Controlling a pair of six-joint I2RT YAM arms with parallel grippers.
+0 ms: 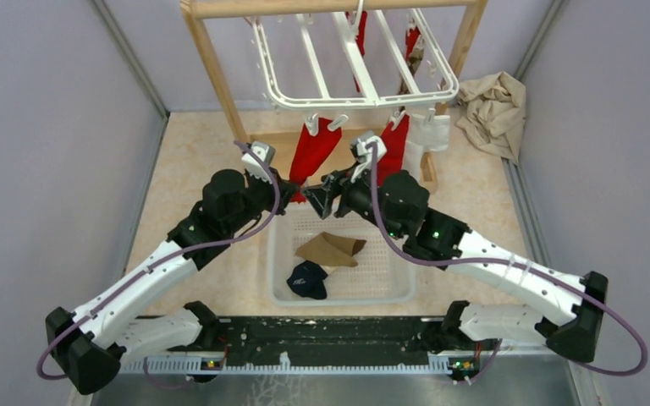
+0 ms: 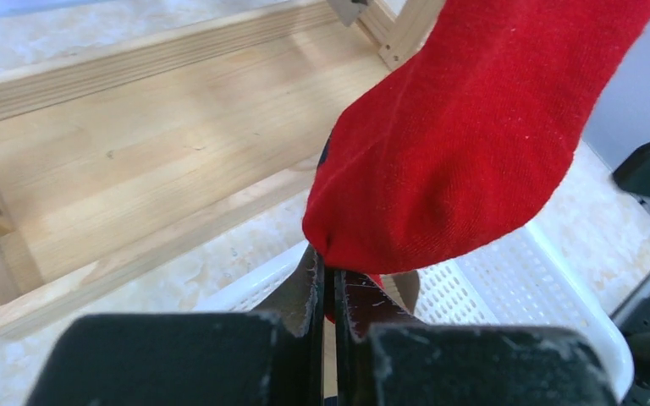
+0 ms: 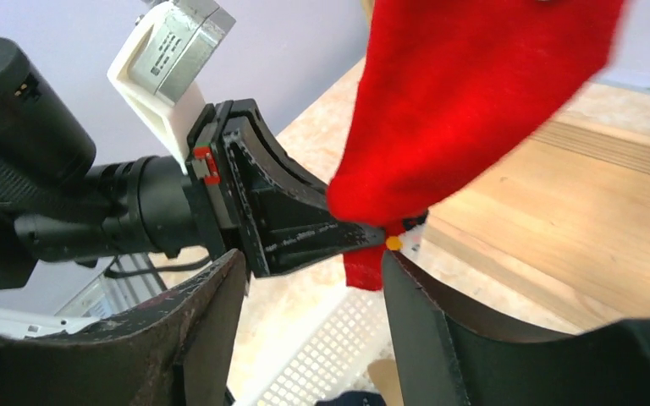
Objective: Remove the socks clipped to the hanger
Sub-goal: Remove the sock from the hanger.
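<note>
**Left gripper pinches the red sock; right gripper gapes**

Closest to your left wrist camera, the two black fingers are pressed together on the toe of the red sock. Your right gripper faces it from 3 o'clock with its fingers well apart and holding nothing. The sock's toe hangs just beside that gripper's right finger.

Seen from overhead, both grippers meet at the centre, below the hanger at 12 o'clock. The pinched sock runs up to a clip on the hanger's near bar. A second red sock and a cream sock hang from that bar toward 1 o'clock, close behind your right wrist. More red fabric shows at the far bar.

The wooden frame carries the hanger, and its plank base lies right behind the pinched sock. The white basket sits at 6 o'clock beneath the grippers, with a tan sock and a navy sock inside. A crumpled beige cloth lies at 2 o'clock against the wall.
</note>
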